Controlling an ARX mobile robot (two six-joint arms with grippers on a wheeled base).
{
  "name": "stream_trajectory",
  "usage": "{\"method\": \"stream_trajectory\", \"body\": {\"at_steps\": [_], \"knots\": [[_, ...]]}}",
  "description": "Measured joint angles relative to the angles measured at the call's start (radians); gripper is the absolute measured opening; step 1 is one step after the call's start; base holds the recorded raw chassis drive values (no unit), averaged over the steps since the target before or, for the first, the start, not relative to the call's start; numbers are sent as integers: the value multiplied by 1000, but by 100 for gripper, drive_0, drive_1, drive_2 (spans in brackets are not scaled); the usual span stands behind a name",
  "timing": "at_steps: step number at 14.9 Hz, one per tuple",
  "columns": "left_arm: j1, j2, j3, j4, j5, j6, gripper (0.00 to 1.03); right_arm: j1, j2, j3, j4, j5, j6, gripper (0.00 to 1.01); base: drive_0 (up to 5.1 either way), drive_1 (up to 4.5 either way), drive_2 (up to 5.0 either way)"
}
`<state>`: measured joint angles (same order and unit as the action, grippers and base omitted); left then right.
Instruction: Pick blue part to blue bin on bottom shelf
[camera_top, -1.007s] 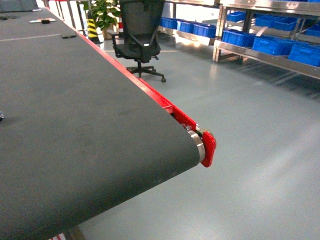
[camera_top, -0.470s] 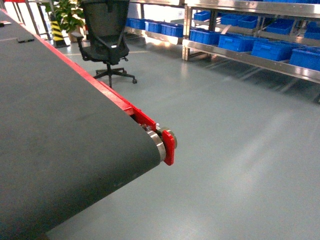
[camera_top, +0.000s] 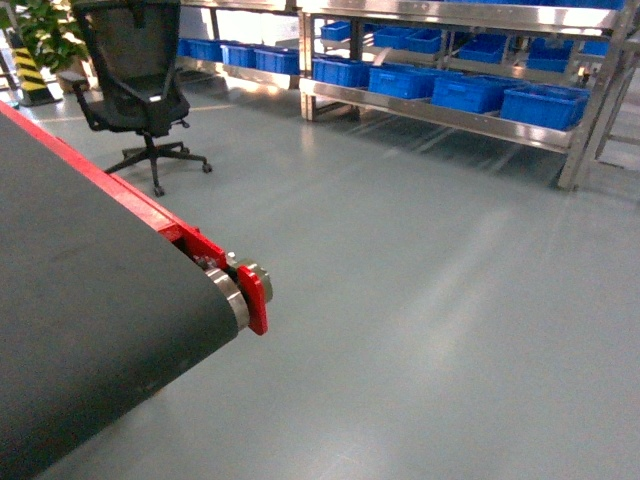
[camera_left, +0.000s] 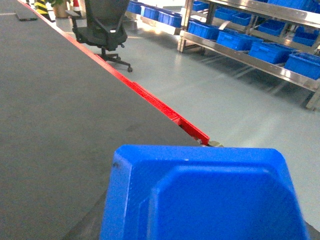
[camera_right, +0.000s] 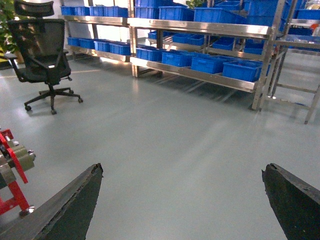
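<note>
A blue part (camera_left: 205, 195) fills the bottom of the left wrist view, close to the camera and above the dark belt. It sits where my left gripper's jaws are and hides them, so it looks held. My right gripper (camera_right: 182, 166) is open over bare floor, its dark fingers (camera_right: 75, 200) wide apart with nothing between them. Across the floor stands a steel rack; several blue bins (camera_top: 545, 105) sit on its bottom shelf (camera_top: 430, 112). Neither gripper shows in the head view.
A dark conveyor belt (camera_top: 80, 300) with a red side rail and red end cap (camera_top: 252, 297) lies at the left. A black office chair (camera_top: 135, 90) stands behind it. Grey floor (camera_top: 430, 300) stretches to the rack. A steel post (camera_top: 590, 120) ends the rack.
The head view has swung right: the belt's end slid left and down in the picture, the chair moved left, and the rack with blue bins came into fuller view.
</note>
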<state>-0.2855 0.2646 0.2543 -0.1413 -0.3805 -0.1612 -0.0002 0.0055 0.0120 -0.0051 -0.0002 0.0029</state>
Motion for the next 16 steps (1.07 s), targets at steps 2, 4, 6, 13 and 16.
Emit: {"method": "stream_trajectory", "body": {"at_steps": [2, 4, 6, 13, 16], "knots": [[0, 0, 0, 0, 0, 0, 44, 0, 0, 0, 0, 0, 0, 98, -163, -163, -163], [0, 0, 0, 0, 0, 0, 44, 0, 0, 0, 0, 0, 0, 98, -162, -162, -162], [-1, 0, 0, 0, 3, 0, 44, 0, 0, 0, 0, 0, 0, 98, -152, -152, -152], [-1, 0, 0, 0, 3, 0, 44, 0, 0, 0, 0, 0, 0, 98, -161, -161, -161], [-1, 0, 0, 0, 3, 0, 43, 0, 0, 0, 0, 0, 0, 98, -169, -169, -169]]}}
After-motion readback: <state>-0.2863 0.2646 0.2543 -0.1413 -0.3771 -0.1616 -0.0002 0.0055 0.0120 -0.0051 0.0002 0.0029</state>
